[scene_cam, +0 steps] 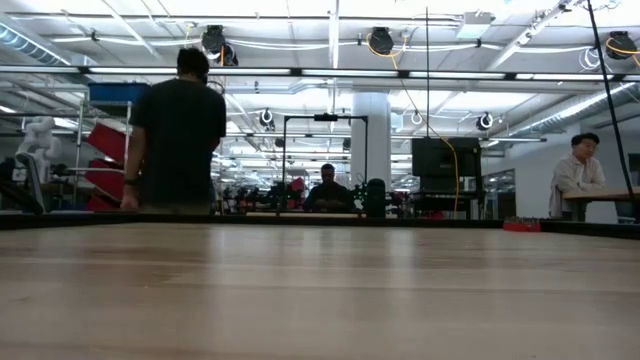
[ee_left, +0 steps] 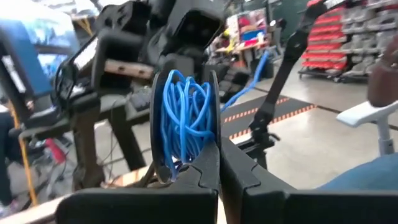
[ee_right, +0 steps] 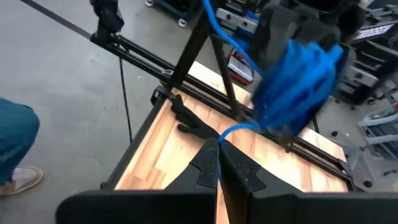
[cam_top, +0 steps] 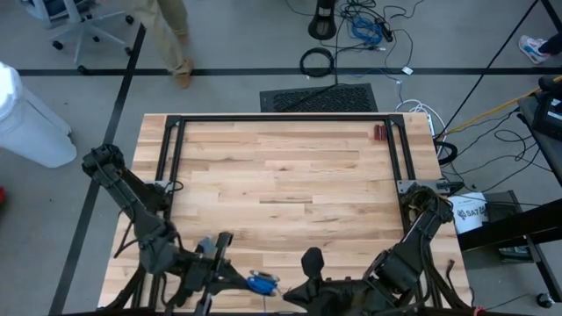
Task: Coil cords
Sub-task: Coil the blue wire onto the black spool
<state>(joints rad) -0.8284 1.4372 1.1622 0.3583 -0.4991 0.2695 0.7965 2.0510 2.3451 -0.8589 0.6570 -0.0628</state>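
- The right gripper (ee_right: 218, 152) is seen with its dark fingers pressed together, a strand of the blue cord (ee_right: 298, 78) pinched at their tips.
- The cord's blurred coiled bundle is held up above the wooden table (ee_right: 161, 149).
- A black frame (ee_right: 186, 68) is seen along the table's edge.

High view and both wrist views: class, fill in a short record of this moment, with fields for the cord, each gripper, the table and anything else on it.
cord: blue cord, wound in a bundle, held up at the table's near edge
left gripper: shut on the bundle
right gripper: shut on a loose strand of the cord
table: wooden table, middle bare
other item: small red thing by the far right corner
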